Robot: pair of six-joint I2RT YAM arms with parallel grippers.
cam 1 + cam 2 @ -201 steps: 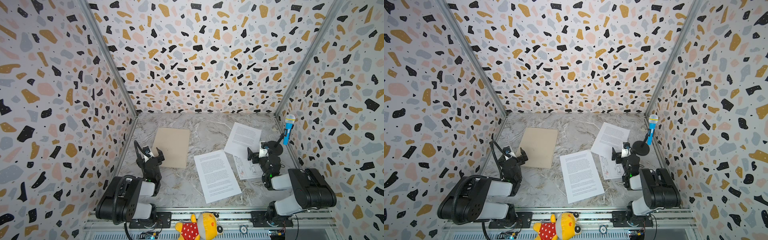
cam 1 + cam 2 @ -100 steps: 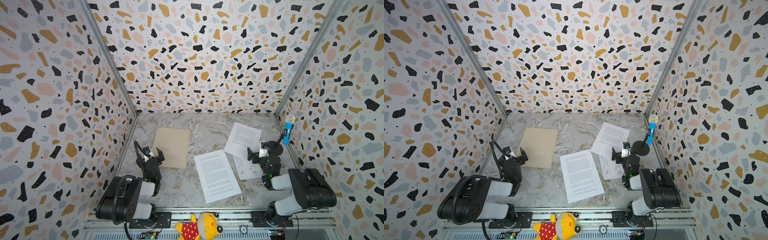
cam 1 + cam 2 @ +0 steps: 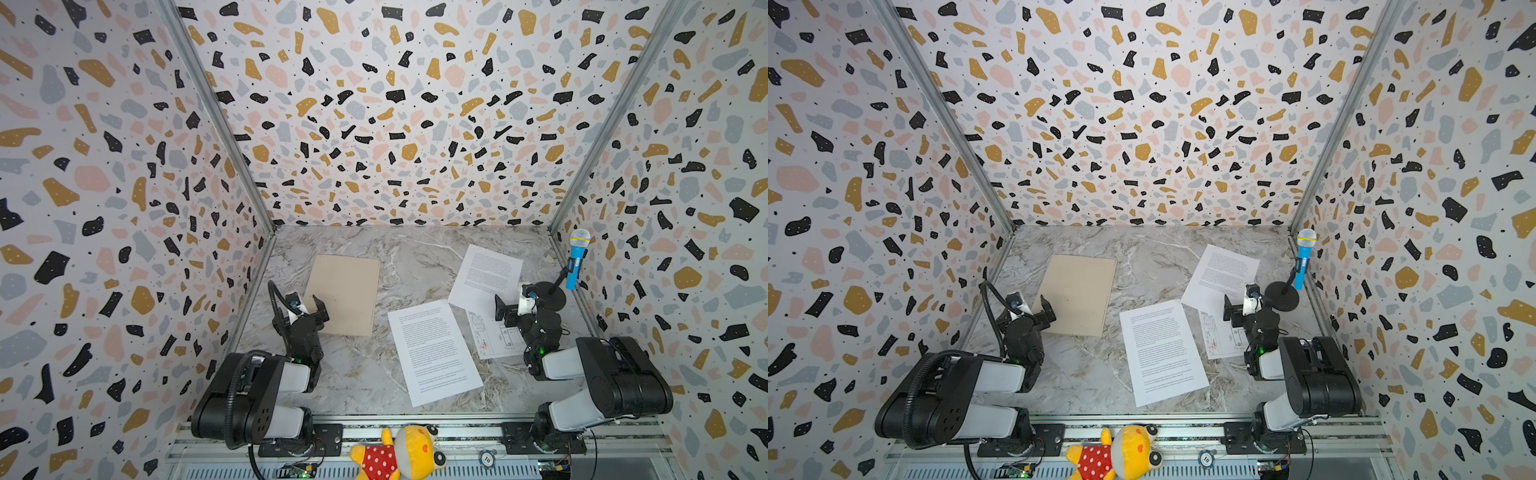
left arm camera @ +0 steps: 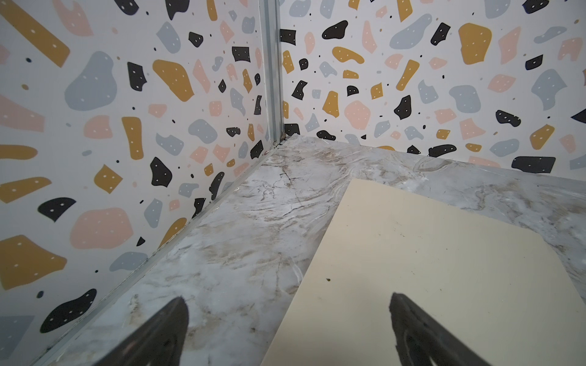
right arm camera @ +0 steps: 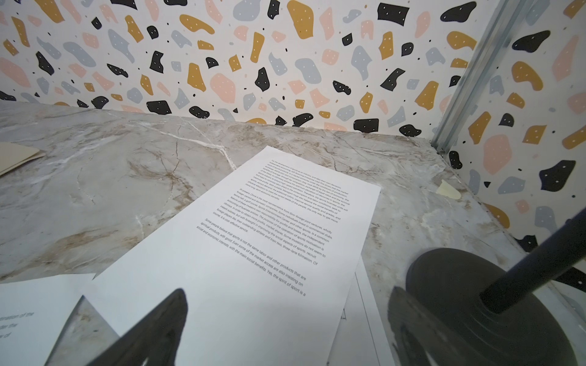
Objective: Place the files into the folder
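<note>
Nearest me, the left gripper (image 4: 288, 301) has its jaws spread wide, straddling the left edge of the folder (image 3: 345, 291). The right gripper (image 5: 287, 291) gapes too, jaws empty, over the files (image 3: 432, 349). Those three sheets lie loose on the tabletop (image 3: 415, 257), right of the flat tan folder.

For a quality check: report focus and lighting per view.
Right wrist view: white printed-text paper sheet sharp, right gripper's black fingertips blurred. Left wrist view: flat beige cardstock folder crisp, left gripper's fingertips blurred. Both top views: evenly lit, print too small to read.
</note>
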